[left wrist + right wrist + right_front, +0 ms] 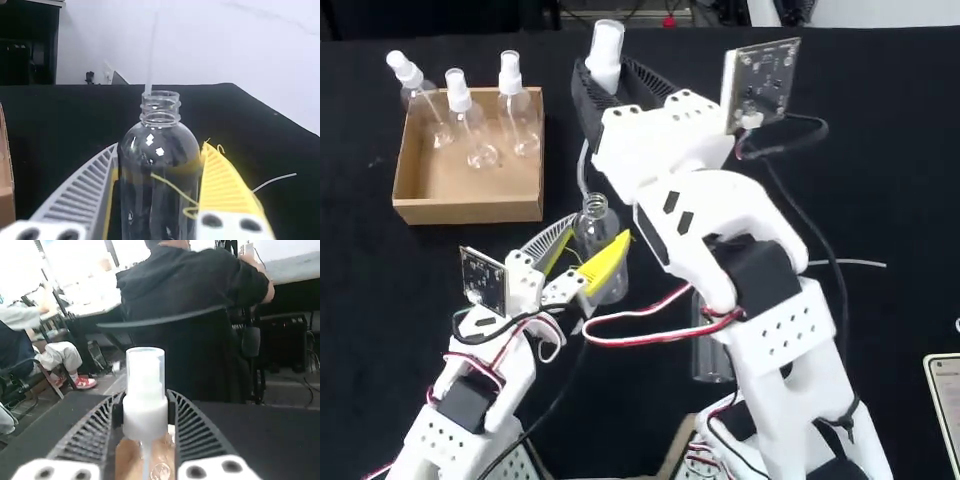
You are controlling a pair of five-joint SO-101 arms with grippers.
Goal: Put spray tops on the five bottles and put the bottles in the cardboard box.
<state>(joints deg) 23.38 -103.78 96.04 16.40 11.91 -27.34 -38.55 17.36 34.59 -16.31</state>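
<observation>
My left gripper (597, 232) hugs the bottle (160, 125); my right gripper (145, 410) pinches the top (607, 45) at 12 o'clock. Tube (151, 50) might snag.

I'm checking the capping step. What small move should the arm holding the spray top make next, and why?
Probably lower the right gripper straight down. It holds the spray top above the open bottle, which the left gripper grips upright. The top's tube reaches the bottle's neck, so descending should seat the top.

The right arm (720, 230) covers most of a clear bottle (710, 362) beside it.
</observation>
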